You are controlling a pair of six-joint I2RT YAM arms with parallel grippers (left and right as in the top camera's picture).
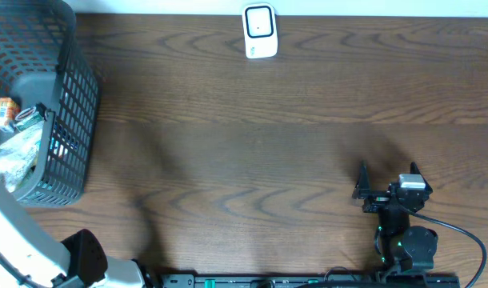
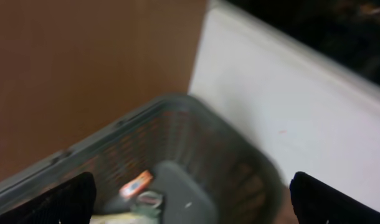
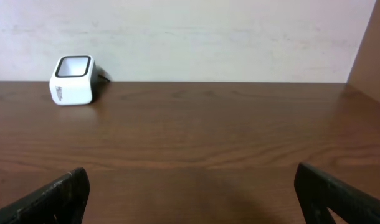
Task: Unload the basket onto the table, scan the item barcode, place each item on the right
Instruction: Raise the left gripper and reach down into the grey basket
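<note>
My left gripper (image 2: 191, 186) hangs over the dark grey plastic mesh basket (image 1: 72, 120) at the table's left edge, fingers spread wide and holding nothing. The things to scan lie inside it: a small orange packet (image 2: 135, 184), a round metal-topped container (image 2: 147, 200) just beside it, and a crinkled clear plastic bag (image 1: 16, 156). The wrist view is too blurred to show any barcode. My right gripper (image 1: 387, 173) sits low over the dark wooden table (image 1: 228, 160), fingers equally wide and empty. It faces the white box-shaped barcode scanner (image 3: 73, 79) by the far wall, well apart from the basket.

I judge these the risks. The items are crowded, so closing could catch the bag along with the packet. A finger could also snag the mesh wall and drag the basket. A thin packet may twist in my grip, turning its code away from the scanner.
</note>
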